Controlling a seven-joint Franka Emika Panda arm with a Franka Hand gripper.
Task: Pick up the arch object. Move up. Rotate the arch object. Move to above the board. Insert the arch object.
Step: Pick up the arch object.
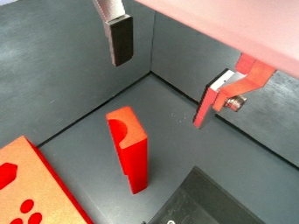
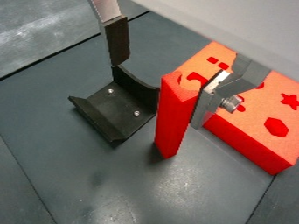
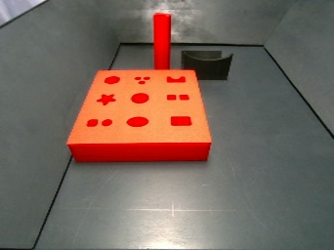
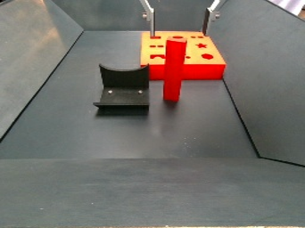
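In a wrist view the gripper (image 1: 163, 74) hangs with fingers spread, empty, above the upright arch object (image 1: 129, 149). In a side view it stands beside the dark fixture (image 4: 123, 88), before the board (image 4: 202, 58).

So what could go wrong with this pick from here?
The arch object stands upright and slender, apart from the open hand above it; an off-centre finger could tip it. The fixture and the board stand close on either side, so a descending finger might strike one.
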